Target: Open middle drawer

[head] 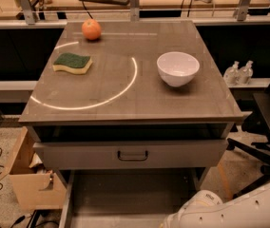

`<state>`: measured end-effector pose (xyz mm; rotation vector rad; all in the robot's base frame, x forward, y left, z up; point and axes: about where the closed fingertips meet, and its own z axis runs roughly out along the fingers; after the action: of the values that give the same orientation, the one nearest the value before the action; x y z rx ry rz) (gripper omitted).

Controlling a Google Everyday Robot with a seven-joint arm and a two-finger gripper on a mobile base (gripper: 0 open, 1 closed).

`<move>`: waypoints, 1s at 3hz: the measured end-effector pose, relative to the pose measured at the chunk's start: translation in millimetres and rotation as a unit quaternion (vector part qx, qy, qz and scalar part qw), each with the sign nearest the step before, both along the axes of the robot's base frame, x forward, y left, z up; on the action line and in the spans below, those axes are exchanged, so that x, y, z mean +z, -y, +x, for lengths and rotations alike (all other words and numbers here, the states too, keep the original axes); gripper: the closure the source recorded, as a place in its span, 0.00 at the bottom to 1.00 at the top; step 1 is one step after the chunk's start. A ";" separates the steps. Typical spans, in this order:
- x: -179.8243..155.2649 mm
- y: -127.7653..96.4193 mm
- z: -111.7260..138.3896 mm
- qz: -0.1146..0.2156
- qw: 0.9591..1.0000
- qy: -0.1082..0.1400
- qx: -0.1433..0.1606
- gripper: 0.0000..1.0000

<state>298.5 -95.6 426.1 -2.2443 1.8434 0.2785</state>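
Observation:
Under the grey cabinet top [125, 106] sits a tall drawer front with a dark loop handle [132, 155]. Below it the middle drawer [120, 198] is a wide shallow grey tray, drawn out toward the camera. Its floor and left side rail [64, 204] show, while its front and handle lie below the picture's bottom edge. My white arm [225, 212] comes in at the bottom right, over the drawer's right front corner. My gripper is out of view past the bottom edge.
On the cabinet top lie an orange [91, 29], a green and yellow sponge [72, 63] and a white bowl [178, 68]. An open cardboard box [28, 182] stands left of the cabinet. A black chair [268, 127] is at the right.

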 end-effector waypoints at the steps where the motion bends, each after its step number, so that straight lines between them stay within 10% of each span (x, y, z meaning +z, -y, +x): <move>1: -0.3 0.1 -0.1 0.000 1.000 0.000 -0.002 0.82; 3: -0.4 -0.1 -1.1 0.000 1.000 -0.001 -0.001 0.29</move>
<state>297.4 -95.4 425.7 -2.2427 1.8470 0.2806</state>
